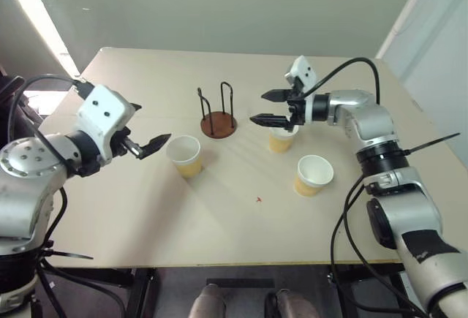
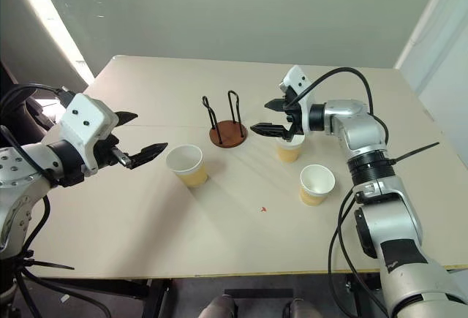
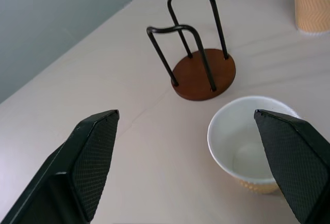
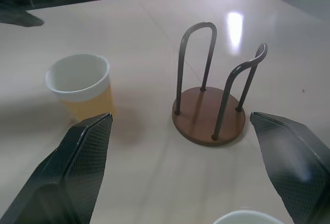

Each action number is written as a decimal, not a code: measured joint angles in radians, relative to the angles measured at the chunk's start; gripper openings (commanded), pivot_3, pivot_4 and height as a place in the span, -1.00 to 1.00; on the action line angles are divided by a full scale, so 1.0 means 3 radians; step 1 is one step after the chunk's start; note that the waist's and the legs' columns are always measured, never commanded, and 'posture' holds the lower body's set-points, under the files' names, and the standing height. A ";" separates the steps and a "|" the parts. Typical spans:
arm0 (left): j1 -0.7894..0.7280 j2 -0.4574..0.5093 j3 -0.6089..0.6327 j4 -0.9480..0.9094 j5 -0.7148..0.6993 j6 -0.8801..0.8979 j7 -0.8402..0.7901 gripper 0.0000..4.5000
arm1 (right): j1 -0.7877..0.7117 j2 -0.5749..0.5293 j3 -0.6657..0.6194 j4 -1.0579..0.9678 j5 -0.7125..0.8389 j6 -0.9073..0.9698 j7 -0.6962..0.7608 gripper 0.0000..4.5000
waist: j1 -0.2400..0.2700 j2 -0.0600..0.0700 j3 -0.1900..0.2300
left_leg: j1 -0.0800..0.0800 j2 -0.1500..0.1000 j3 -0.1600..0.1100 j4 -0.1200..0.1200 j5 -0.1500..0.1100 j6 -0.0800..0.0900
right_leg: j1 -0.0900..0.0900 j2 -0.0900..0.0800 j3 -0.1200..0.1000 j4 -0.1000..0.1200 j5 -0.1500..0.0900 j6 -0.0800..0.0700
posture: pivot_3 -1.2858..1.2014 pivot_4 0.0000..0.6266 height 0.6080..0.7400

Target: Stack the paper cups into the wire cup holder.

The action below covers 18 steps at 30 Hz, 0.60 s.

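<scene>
— Where's the holder point(image 1: 218, 123)?

— Mid-table point(image 1: 146, 216), nearer the far edge: a round reddish-brown disc with two thin black wire loops standing straight up.

— And the cups?

— Three tapered paper ones, upright, mouths up: one point(image 1: 184, 155) left of the holder, two point(image 1: 282, 139) point(image 1: 314, 175) right.

— The grippers?

— The left gripper point(image 1: 146, 145) and the right gripper point(image 1: 269, 107) both spread wide, holding nothing.

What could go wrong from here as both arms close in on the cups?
The open right gripper hovers between the wire cup holder and a paper cup; reaching on could knock either. The open left gripper sits well above another cup's rim and may tip it.
</scene>
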 measured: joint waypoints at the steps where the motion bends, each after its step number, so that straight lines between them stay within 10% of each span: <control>1: 0.0018 0.0000 0.0001 -0.0001 -0.0008 0.0009 -0.0004 0.99 | -0.0037 0.0048 0.0001 0.0084 -0.0026 -0.0058 -0.0021 0.97 | 0.0000 0.0000 0.0000 | -0.0002 0.0000 0.0000 0.0000 0.0000 0.0000 | -0.0001 0.0000 0.0000 -0.0001 0.0000 0.0000 | 0.03 -0.52 1.00; 18: 0.0068 0.0006 0.0041 -0.0157 -0.0289 0.0078 -0.0166 0.99 | -0.0606 0.0669 -0.0037 0.1466 -0.0345 -0.0798 -0.0404 0.97 | 0.0001 0.0000 0.0000 | -0.0013 0.0005 0.0001 0.0000 -0.0003 -0.0005 | -0.0014 0.0001 0.0000 0.0000 0.0000 0.0000 | 0.03 -0.52 1.00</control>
